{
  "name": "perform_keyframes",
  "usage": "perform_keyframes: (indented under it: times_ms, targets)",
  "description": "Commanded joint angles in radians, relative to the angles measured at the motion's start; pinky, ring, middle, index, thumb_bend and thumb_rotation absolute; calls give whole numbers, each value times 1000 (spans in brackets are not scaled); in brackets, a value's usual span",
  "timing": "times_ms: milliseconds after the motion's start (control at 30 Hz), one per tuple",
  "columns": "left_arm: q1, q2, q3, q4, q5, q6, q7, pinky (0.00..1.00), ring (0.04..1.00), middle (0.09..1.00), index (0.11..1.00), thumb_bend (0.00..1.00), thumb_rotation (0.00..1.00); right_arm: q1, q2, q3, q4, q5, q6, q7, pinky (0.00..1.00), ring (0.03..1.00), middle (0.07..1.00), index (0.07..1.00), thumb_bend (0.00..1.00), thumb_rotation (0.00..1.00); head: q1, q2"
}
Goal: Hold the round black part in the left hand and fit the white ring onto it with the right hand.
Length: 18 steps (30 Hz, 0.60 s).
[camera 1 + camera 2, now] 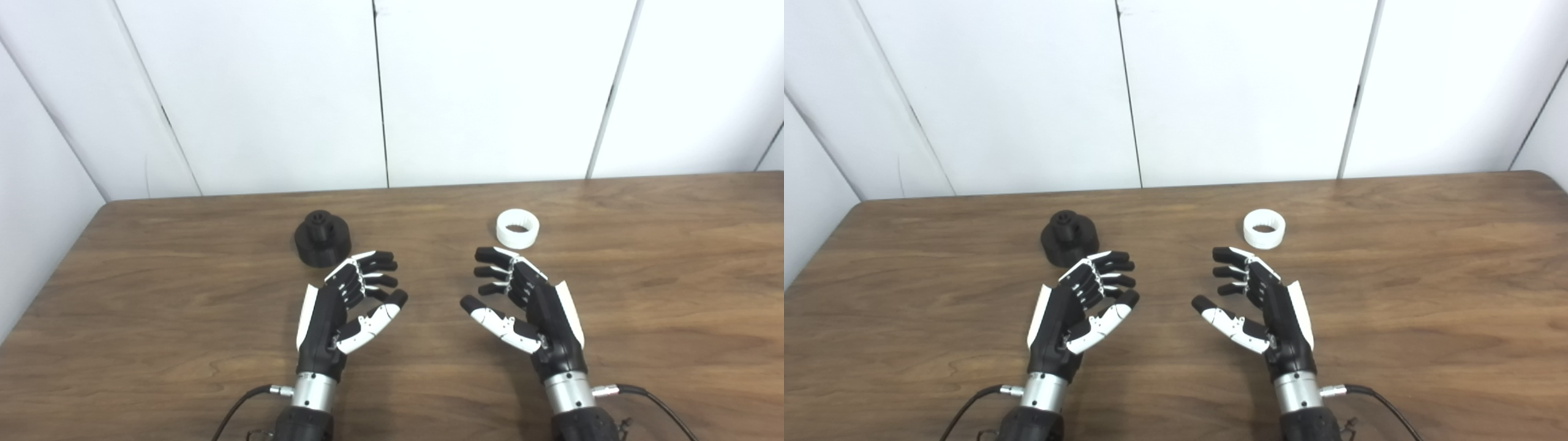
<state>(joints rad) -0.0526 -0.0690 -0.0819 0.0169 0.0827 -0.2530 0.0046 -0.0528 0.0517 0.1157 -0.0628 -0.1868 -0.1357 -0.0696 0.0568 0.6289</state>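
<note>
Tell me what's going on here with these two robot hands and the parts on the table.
Nothing is being handled yet. The left hand and right hand are both open and empty, palms facing each other above the wooden table. The round black plastic part sits on the table just beyond the left hand, and the white plastic ring lies flat just beyond the right hand. Neither is touched, so the fitting job hasn't started.
</note>
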Motion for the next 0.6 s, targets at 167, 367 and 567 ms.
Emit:
perform_keyframes:
  times_ms: [167, 367, 567]
  targets:
    - [-7, 0, -3, -17, 0, -12, 1, 508, 613, 686, 663, 618, 272, -27, 14, 6, -22, 6, -35, 0, 602, 717, 766, 729, 666, 266, 1, 0]
    - [-10, 0, -5, -18, 12, -9, 3, 507, 611, 681, 662, 629, 291, -28, 12, 5, -26, 9, -34, 2, 590, 715, 763, 729, 658, 265, -2, 1]
    - [-10, -1, -4, -24, 11, 6, 0, 509, 613, 685, 663, 621, 271, -30, 10, 5, -27, 6, -31, 3, 594, 714, 763, 729, 659, 266, 4, 1]
